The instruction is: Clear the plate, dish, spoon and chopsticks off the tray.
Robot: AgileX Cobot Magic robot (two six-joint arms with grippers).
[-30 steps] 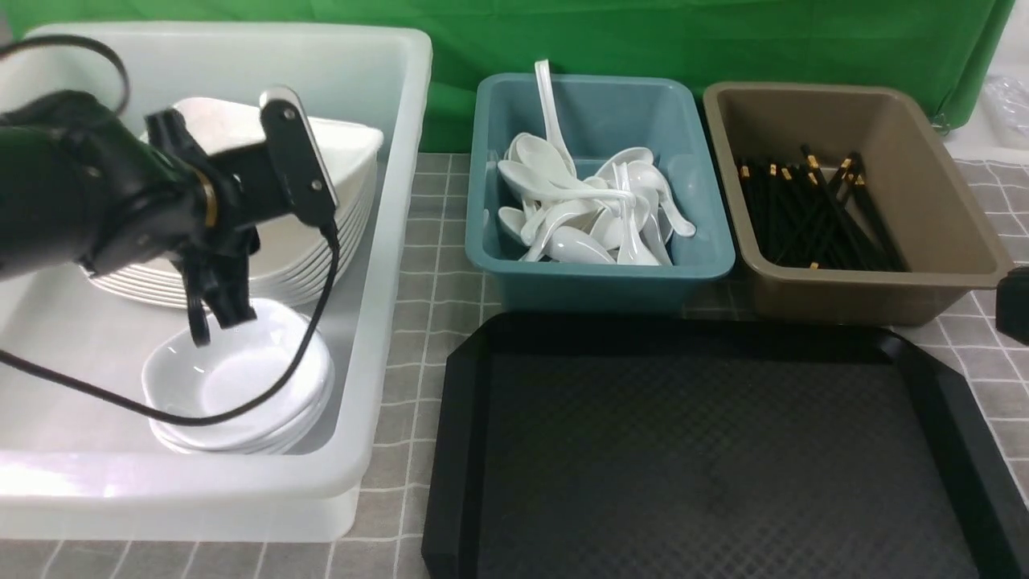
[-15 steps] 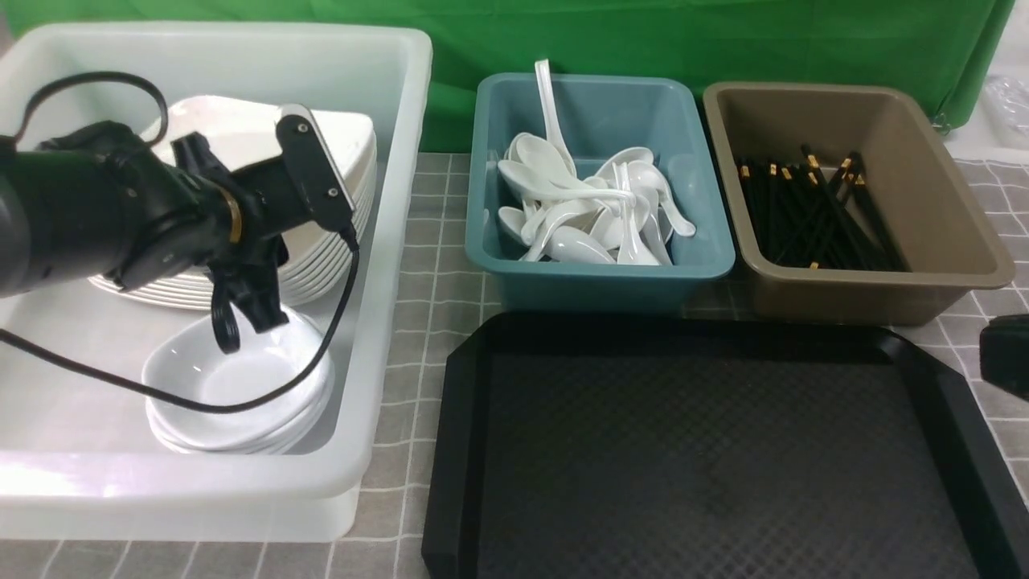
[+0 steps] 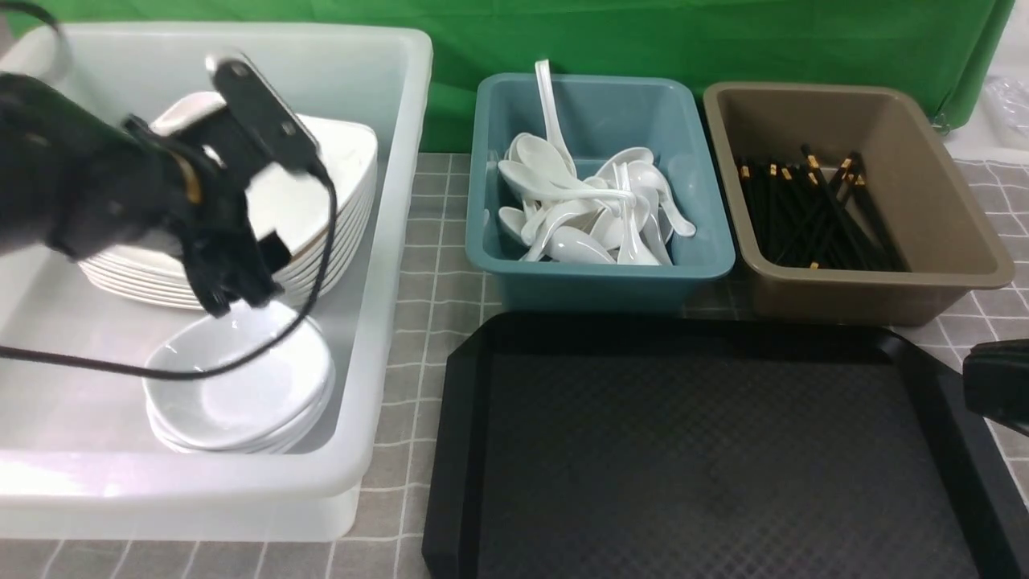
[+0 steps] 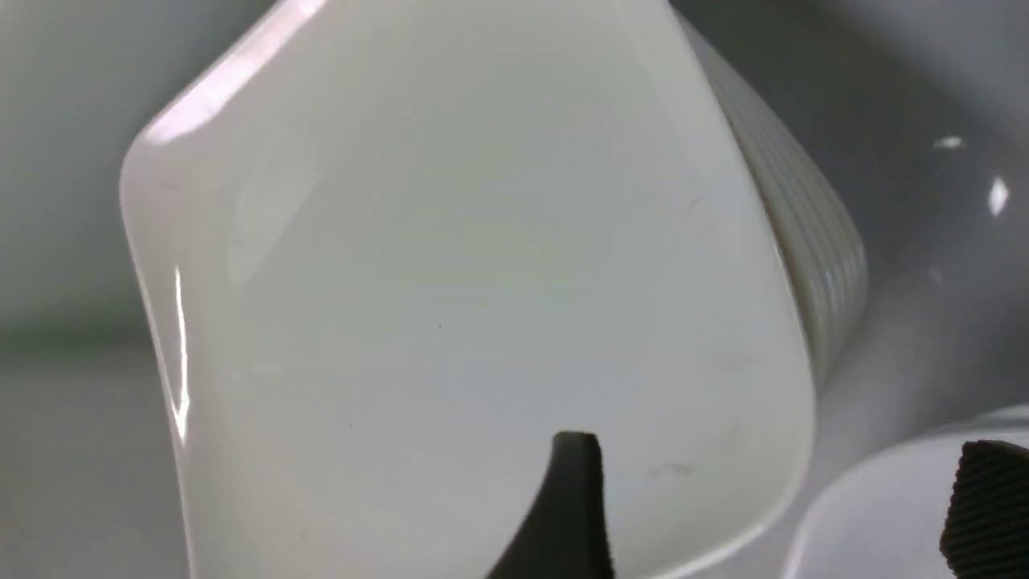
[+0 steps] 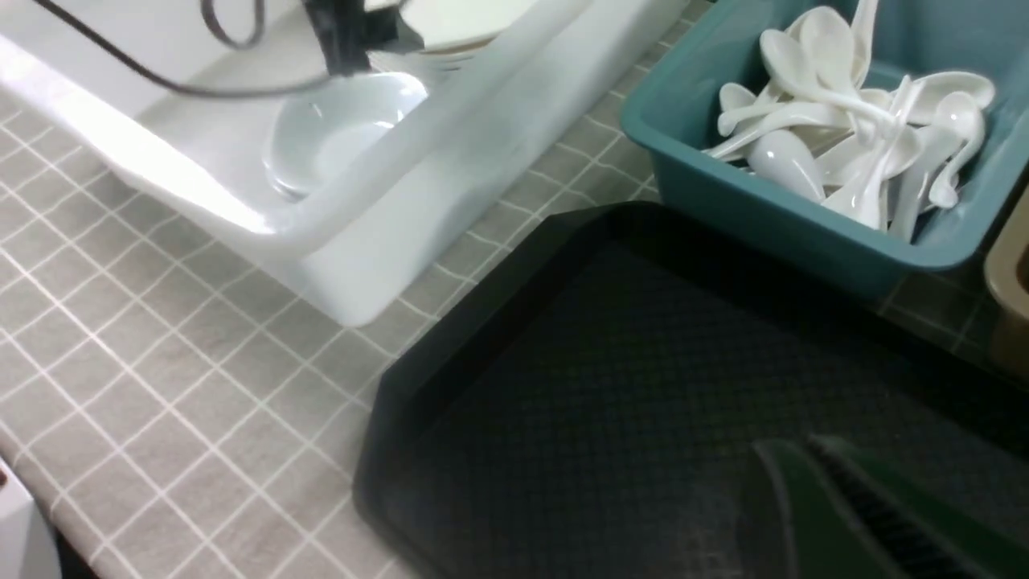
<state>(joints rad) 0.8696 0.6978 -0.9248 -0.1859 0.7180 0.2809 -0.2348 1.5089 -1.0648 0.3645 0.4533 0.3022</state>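
White translucent plastic makes up the biggest thing here, a deep tub (image 3: pixel 402 241) on the robot's left side of the desk (image 3: pixel 426 265). Beside it lies the black tray (image 3: pixel 707 450), with nothing on the part of its diamond-patterned floor that shows; the clearing looks done or all but done.

Inside the tub, the plate (image 3: pixel 338 161) tops a leaning stack of like plates toward the far wall. Glazed and stiff, it would be heavy for its thickness, slippery and quick to chip. The raised rim at an edge or corner is the place to pinch it, never the flat middle.

Behind the tray stand a teal bin (image 3: pixel 603 281) and a brown bin (image 3: pixel 868 297), close beside each other. In the tub's nearer part sits a short stack of small dishes (image 3: pixel 249 394), just as glossy; the lip of the top one is the only purchase.

The spoon cannot be told from the other spoons (image 3: pixel 579 209) heaped in the teal bin. Each is light but brittle, best taken by the grooved handle. The chopsticks (image 3: pixel 812 217) lie among many pairs in the brown bin: thin, rigid and apt to roll, so grip both together near the middle.

The left fingers (image 4: pixel 571 507) stand wide and empty, over the near edge of the plate stack just above the dishes. The right fingers (image 5: pixel 868 515) are closed on nothing, hovering at the tray's right edge.
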